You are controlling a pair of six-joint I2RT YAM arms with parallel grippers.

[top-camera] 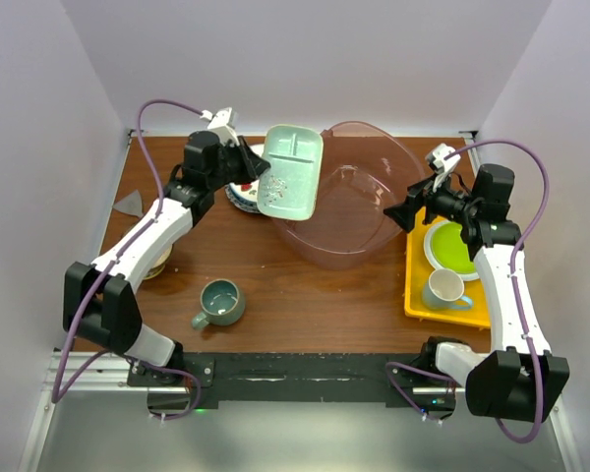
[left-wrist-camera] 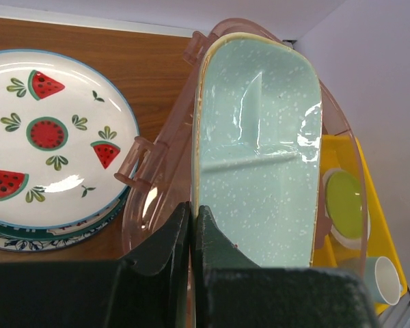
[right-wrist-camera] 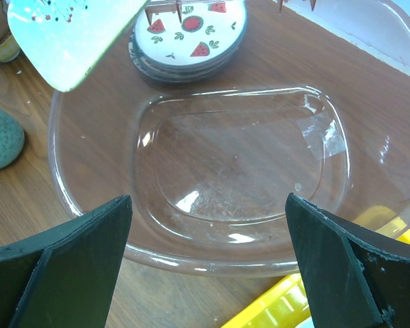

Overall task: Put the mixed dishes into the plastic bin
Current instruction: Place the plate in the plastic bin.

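Status, clock directions as seen from top view, 12 = far side of table.

Left gripper (top-camera: 259, 169): jaws clamped tight on the rim of the mint squarish dish (top-camera: 291, 169). Dish is off the table, tilted, divided face toward the overhead camera. Its 3 o'clock edge overlaps the 10 o'clock rim of the plastic bin (top-camera: 366, 138). Left wrist view shows the fingers pinching the dish's near edge, bin wall directly behind it.

Right gripper (top-camera: 403, 211): jaws spread wide, holding nothing. It sits at the bin's 3 o'clock rim, pointed inward. Right wrist view looks between the fingers straight down into the bin, with table wood showing through the clear floor. Can't tell if the fingers touch the rim.

Bin: upright on the table, just past centre toward 1 o'clock.

Other dishes:
- Plate stack (top-camera: 238, 194) at the bin's 9 o'clock, just beside its wall. White watermelon-pattern plate on top, blue-patterned ones under it. Partly covered by the held dish in top view.
- Grey-teal mug (top-camera: 219, 302) at the bin's 7 o'clock, upright, handle pointing to 8 o'clock, well apart from the bin.
- Bowl (top-camera: 157, 262) at 9 o'clock of the table, mostly hidden under the left forearm, so its pattern is unreadable.

Yellow tray (top-camera: 415, 295) at the bin's 4 o'clock, near the wall. It carries the lime-green plate (top-camera: 450, 248) and, at 6 o'clock of that, the white mug (top-camera: 444, 288).
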